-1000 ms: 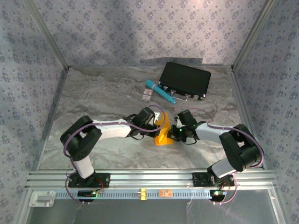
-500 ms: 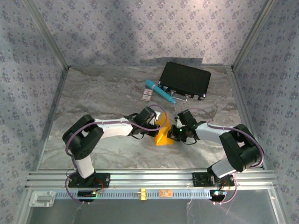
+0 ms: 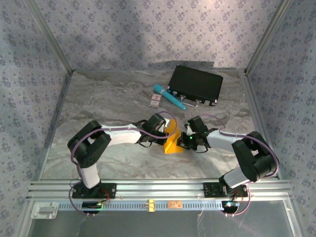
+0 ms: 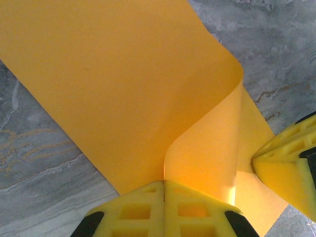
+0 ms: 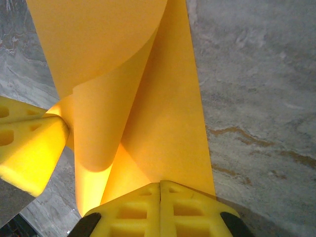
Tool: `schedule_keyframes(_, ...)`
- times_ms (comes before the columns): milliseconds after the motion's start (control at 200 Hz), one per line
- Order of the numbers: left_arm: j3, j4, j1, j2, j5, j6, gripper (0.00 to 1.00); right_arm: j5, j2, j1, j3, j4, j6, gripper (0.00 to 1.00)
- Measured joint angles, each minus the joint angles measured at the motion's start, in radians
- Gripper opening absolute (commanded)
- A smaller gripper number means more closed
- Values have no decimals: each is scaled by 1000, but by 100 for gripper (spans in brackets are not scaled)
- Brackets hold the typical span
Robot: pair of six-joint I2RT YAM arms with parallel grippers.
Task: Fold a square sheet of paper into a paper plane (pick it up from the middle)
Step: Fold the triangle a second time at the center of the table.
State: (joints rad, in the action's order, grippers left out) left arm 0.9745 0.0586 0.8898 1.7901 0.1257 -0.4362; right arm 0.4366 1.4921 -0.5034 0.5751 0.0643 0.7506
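The square sheet of paper is orange-yellow and stands bent up off the marble table between both grippers. My left gripper is shut on one edge of it; in the left wrist view its jaws meet where the paper curls over to the right. My right gripper is shut on the opposite edge; in the right wrist view the paper rises from the closed jaws into a rolled fold. Each wrist view also shows the other gripper's yellow fingers close by.
A black case lies at the back right, with a teal pen and a small white-and-red card just left of it. Patterned walls enclose the table on three sides. A metal rail runs along the near edge.
The left arm's elbow has shifted slightly to the right. The paper and both grippers stay nearly where they were.
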Motion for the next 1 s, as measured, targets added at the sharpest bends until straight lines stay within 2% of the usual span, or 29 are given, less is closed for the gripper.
schedule_keyframes(999,14,11,0,14,-29,28,0,0,0,0,0,0,0,5)
